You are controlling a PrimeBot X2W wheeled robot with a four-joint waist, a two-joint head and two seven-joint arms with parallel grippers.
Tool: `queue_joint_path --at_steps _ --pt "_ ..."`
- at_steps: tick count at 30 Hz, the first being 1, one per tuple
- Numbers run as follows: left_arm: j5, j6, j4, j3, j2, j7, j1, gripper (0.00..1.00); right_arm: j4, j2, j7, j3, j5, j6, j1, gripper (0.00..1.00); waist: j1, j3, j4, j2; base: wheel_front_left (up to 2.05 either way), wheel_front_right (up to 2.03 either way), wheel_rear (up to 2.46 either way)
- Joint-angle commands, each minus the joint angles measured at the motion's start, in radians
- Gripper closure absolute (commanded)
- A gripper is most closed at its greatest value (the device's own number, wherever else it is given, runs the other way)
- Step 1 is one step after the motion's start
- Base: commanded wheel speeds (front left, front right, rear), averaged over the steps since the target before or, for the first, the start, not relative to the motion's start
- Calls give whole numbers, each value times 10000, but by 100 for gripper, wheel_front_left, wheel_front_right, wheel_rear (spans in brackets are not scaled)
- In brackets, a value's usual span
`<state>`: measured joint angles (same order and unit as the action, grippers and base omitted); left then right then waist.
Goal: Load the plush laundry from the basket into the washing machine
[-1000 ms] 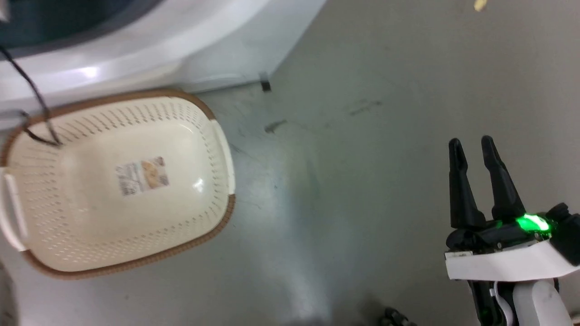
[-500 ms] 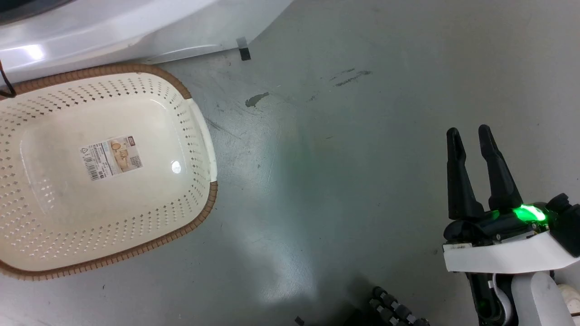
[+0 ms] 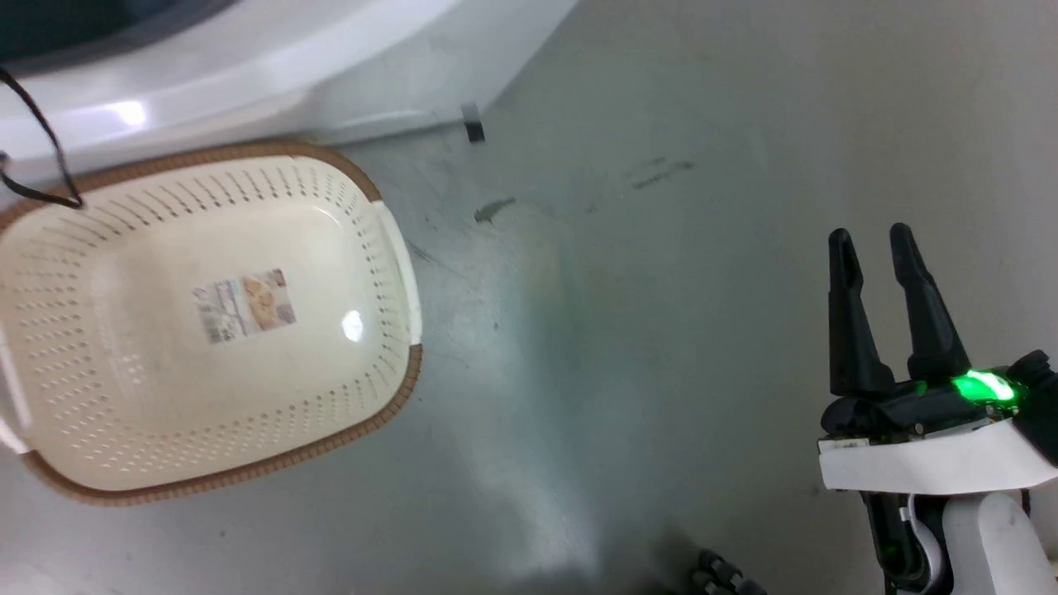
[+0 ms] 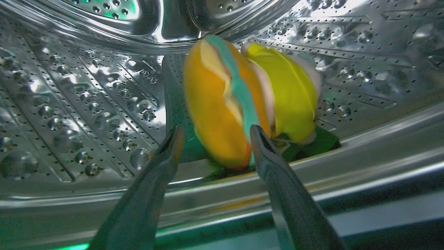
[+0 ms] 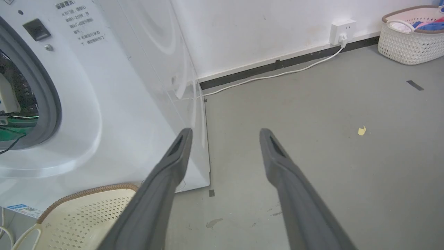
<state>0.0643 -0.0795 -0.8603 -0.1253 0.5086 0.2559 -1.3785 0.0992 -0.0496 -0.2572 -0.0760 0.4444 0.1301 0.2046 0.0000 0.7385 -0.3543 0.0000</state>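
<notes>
- grey floor [image 3: 661, 330] before the washing machine [image 5: 121, 86]; the basket [image 3: 395, 248] stands there empty.
- orange plush [image 4: 211, 114] and yellow plush [image 4: 291, 93] lean together in the drum [image 4: 69, 104], so loading seems done.
- left pincer [image 4: 216, 131] spread before the orange plush; right pincer [image 3: 869, 234] spread, idle.

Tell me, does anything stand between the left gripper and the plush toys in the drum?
Nothing visible does. The left gripper is open, and the orange plush sits right at its fingertips, with the yellow plush beside it, both inside the steel drum.
</notes>
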Motion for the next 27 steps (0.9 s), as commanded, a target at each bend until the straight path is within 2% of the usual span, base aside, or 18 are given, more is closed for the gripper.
queue_joint_path --at_steps 1,9,16,20,24,27 --pt "169 -13 -226 66 -126 -389 328 0 -26 -6 -46 74 -190 6 90 0 0 -466 256 0 0 0 0" --pt "1006 -254 -1190 196 -1157 -2573 1699 0 -46 -6 -46 439 -1094 6 -224 0 0 -2388 1066 0 0 0 0" --pt "1681 -465 -1047 -48 -2184 -4597 3369 0 -75 -10 -46 678 -1801 6 -853 0 0 -4210 1799 0 0 0 0" --pt "2175 -499 -183 -158 -2718 -5048 4620 0 -68 -54 -46 786 -2007 6 -1207 0 0 -5039 2151 0 0 0 0" --pt "2372 -505 1288 -339 -3085 -5151 6174 0 -99 -73 -46 837 -2157 6 -1604 0 0 -5691 2485 0 0 0 0" --pt "2409 -242 2489 -275 -3260 -5167 7491 0 -155 -76 -46 770 -2254 6 -1888 0 0 -6094 2664 0 0 0 0"
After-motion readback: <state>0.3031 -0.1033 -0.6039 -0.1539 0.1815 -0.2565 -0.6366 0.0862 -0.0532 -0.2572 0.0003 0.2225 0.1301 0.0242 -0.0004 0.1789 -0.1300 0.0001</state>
